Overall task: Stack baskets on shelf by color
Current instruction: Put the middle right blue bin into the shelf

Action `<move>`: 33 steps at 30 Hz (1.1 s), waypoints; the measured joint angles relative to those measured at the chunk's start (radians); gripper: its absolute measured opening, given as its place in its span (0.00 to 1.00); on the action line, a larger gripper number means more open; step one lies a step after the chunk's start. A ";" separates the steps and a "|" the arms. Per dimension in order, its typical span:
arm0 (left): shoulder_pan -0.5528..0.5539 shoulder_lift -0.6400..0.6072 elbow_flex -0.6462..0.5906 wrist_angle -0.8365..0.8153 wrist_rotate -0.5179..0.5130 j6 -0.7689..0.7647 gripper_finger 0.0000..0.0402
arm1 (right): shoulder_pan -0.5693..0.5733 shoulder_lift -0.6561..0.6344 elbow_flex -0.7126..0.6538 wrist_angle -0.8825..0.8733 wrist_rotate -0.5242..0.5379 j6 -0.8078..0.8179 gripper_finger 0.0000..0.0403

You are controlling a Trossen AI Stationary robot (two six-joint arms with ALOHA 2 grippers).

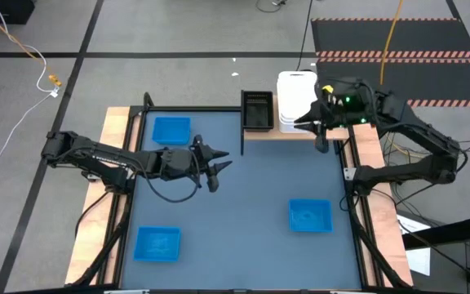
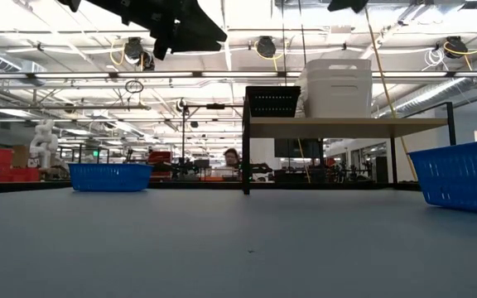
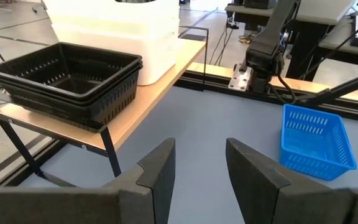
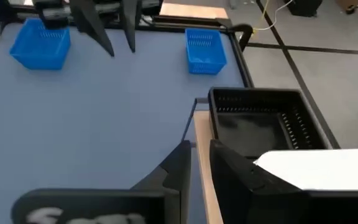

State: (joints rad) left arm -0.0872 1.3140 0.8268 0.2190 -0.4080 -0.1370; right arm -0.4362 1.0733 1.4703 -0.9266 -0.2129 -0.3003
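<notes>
My right end effector (image 1: 315, 124) hangs nearly closed and empty beside the white baskets (image 1: 295, 100) on the shelf (image 1: 296, 133); my left end effector (image 1: 217, 163) waits open.

Two matte black jointed arms trailing black cables; the right gripper (image 1: 320, 124) shows what may be green indicator lights.

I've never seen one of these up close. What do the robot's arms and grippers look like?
Both arms are black and jointed, with thin black cables running along them. The left gripper and right gripper each end in two flat, dark, tapered fingers. A small green light glows on the right arm's wrist.
</notes>
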 joint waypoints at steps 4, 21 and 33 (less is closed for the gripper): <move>0.000 0.000 0.000 -0.011 0.000 0.001 0.36 | 0.026 -0.046 -0.132 0.114 0.001 -0.015 0.13; -0.009 0.008 0.001 -0.015 -0.001 0.028 0.36 | 0.415 -0.086 -0.452 0.250 -0.105 -0.015 0.13; -0.024 0.008 0.001 -0.119 -0.003 -0.003 0.36 | 0.691 -0.066 -0.558 -0.172 0.131 0.108 0.13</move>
State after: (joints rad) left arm -0.1116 1.3220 0.8276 0.0996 -0.4114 -0.1399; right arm 0.2548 1.0071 0.9119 -1.0983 -0.0822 -0.1923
